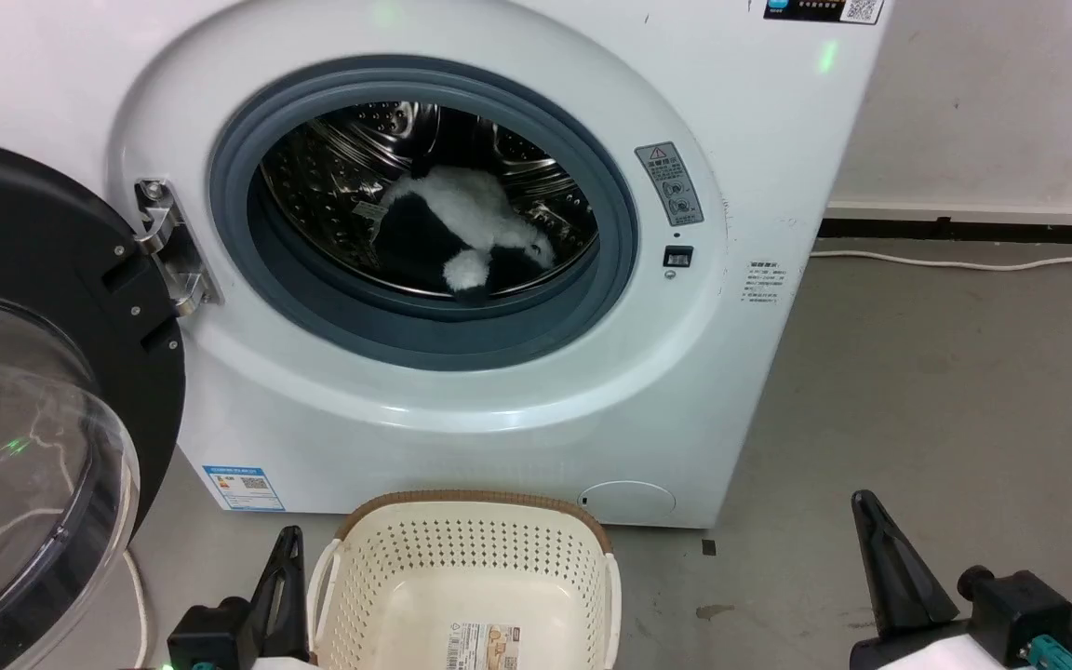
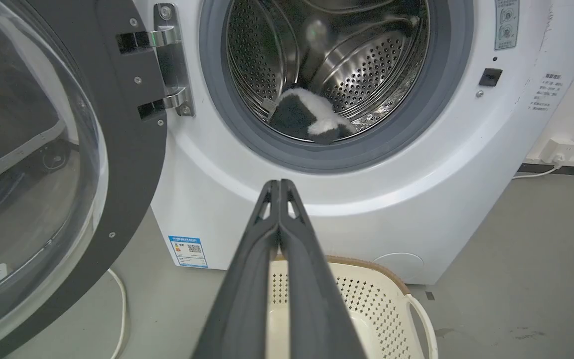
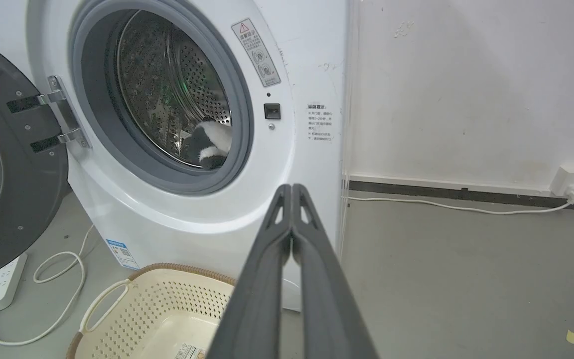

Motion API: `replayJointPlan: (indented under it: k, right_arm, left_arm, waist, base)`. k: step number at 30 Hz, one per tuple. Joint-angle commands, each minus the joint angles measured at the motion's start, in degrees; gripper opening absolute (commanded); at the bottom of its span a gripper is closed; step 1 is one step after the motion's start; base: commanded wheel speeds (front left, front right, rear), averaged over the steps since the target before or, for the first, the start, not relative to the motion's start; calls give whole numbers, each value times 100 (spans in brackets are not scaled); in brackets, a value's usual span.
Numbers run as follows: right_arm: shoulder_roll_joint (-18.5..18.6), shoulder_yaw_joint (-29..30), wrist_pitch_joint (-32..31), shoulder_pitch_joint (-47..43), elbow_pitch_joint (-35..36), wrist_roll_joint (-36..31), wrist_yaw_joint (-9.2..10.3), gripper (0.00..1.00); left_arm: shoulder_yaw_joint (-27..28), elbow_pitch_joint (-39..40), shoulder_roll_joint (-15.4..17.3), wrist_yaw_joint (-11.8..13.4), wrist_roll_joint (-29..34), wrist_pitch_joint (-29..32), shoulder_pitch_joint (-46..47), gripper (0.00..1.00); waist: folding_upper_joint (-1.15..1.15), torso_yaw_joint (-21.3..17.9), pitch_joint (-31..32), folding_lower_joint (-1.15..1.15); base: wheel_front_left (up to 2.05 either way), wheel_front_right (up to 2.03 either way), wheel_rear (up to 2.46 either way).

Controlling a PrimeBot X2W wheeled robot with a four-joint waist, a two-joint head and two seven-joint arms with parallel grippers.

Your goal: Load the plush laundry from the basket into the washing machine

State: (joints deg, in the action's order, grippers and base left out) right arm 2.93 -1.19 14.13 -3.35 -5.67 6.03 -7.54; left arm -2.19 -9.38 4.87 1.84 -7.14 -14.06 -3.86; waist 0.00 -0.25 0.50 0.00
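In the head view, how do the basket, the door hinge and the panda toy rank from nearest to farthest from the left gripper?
1. basket, just right of the left gripper.
2. door hinge, higher up on the washing machine front.
3. panda toy, inside the drum.

A fluffy black-and-white panda soft toy (image 1: 466,219) lies slumped low in the shiny steel drum (image 1: 359,158) of the large white front-loading washing machine (image 1: 517,409). Its black-framed clear domed door (image 1: 52,242) hangs open at the left. Near its front, a cream perforated plastic basket (image 1: 462,568) with a brown rim stands empty on the floor.
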Motion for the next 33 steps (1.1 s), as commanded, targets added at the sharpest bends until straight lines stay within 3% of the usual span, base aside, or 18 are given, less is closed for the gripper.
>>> replayJointPlan:
  k: [1,33]
  right_arm:
    - [0,3,-34,21,28,-22,0,0]
    - [-2,35,-411,107,175,-180,2,0]
  left_arm:
    - [13,40,-3,-11,37,33,23,0]
    - [69,285,-57,-58,222,408,122,0]
  waist:
    - [0,0,-1,0]
    - [0,7,-14,0]
  base:
    - [0,0,0]
    - [0,0,0]
